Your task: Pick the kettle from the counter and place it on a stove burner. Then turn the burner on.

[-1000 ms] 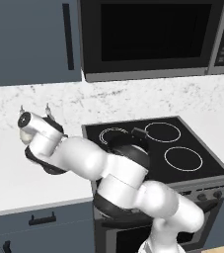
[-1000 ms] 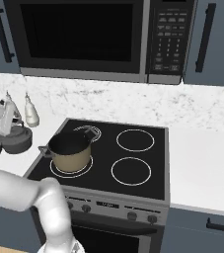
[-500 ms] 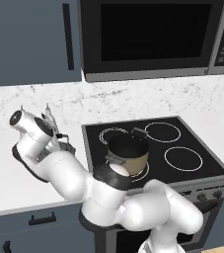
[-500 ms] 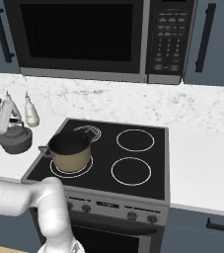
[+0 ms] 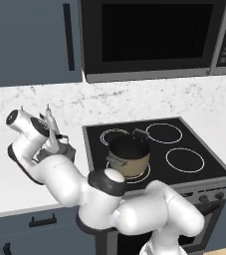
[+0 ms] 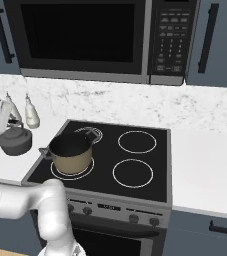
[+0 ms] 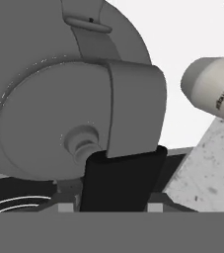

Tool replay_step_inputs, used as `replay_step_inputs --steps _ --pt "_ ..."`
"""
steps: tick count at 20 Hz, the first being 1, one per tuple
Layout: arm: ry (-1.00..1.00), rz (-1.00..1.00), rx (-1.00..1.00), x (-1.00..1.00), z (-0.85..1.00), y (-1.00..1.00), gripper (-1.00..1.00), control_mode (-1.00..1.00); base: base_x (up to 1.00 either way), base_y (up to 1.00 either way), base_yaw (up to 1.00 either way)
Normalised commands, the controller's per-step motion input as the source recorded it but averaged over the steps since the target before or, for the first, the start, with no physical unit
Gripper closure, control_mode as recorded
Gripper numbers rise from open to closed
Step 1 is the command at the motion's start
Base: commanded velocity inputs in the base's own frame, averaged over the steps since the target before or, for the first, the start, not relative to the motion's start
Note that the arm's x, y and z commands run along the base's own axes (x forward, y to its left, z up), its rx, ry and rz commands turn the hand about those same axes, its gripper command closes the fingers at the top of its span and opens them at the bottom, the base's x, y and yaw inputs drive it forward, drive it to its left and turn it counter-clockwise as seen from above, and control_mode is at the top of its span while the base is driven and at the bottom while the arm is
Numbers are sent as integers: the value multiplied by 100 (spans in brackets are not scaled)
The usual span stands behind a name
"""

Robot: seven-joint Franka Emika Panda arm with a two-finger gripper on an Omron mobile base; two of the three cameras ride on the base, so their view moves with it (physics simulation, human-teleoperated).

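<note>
One gripper (image 6: 7, 119) is working at the counter's (image 6: 15, 167) left part, its jaws closing around the black middle of the kettle's (image 6: 15, 140) arched handle; whether they are fully pinching it cannot be told. Judging by that, it should be gripping the handle's centre and lifting straight, so the kettle is not swinging into the tan pot (image 6: 71, 152) beyond on the cooktop (image 6: 145, 187). Just behind, a pale bottle (image 7: 213, 94) is bearing small writing, seemingly "Vinegar".

Glossy white arm (image 5: 134, 214), dark joints
</note>
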Motion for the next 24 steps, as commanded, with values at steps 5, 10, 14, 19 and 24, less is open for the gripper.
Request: replay_step_inputs --steps 5,10,14,19,24 --pt "-20 0 0 -53 12 0 100 -100 0 0 0" --pt "-79 0 0 -93 79 -24 100 -100 0 0 0" --pt "-72 -4 1 -64 99 -61 100 -100 0 0 0" --pt "-39 -12 4 -20 80 -97 100 -100 0 0 0" --pt "-9 -20 9 0 70 -100 100 -100 0 0 0"
